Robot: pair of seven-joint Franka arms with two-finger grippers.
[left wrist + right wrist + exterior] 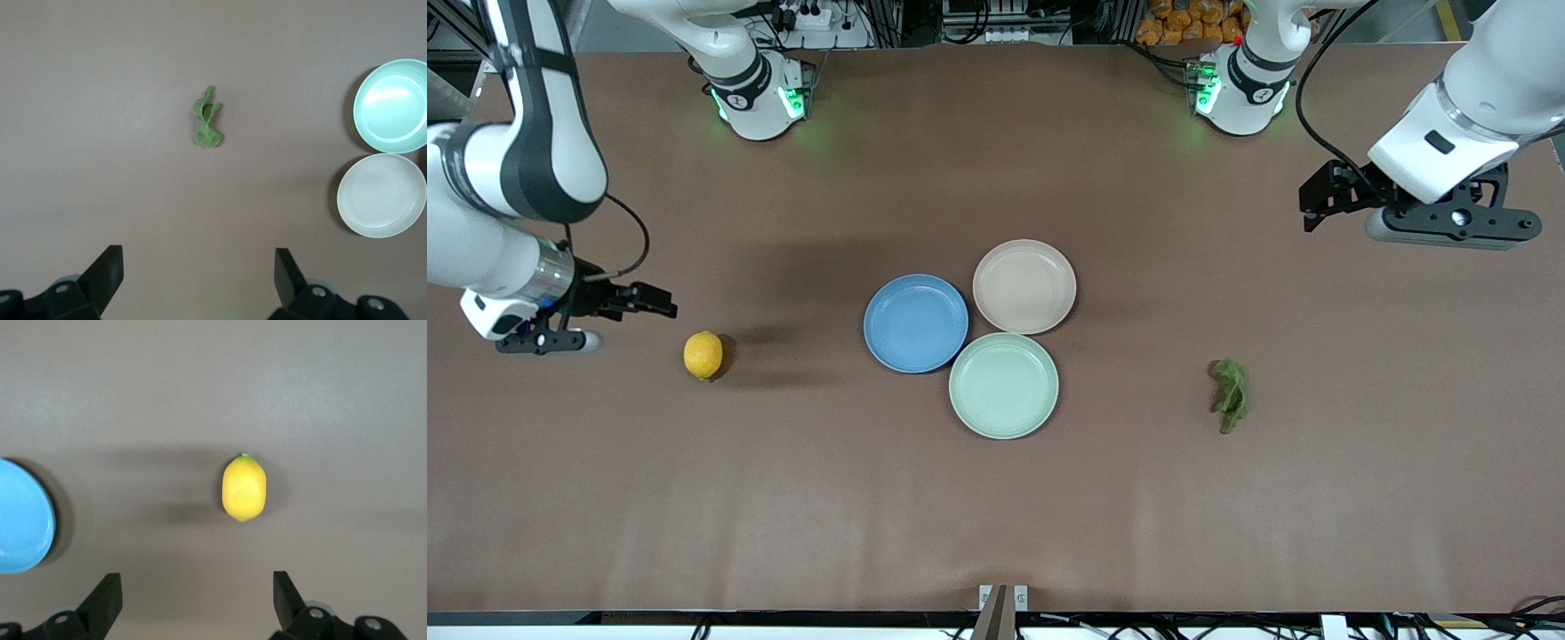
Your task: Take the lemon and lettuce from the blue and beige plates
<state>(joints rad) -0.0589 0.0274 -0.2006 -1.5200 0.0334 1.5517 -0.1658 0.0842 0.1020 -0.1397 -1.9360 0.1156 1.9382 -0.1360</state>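
lemon (pixel 703 355), lettuce (pixel 1232 394) on bare table (pixel 996 516)

This is a robot laboratory. Two white robot arms (pixel 507 178) are fixed by their bases (pixel 760 93) on a wide brown table (pixel 996 498), and green lights shine on them. Along the table's edge stand metal frames and many black cables (pixel 818 18). A bin of orange fruit (pixel 1183 22) is stored there.
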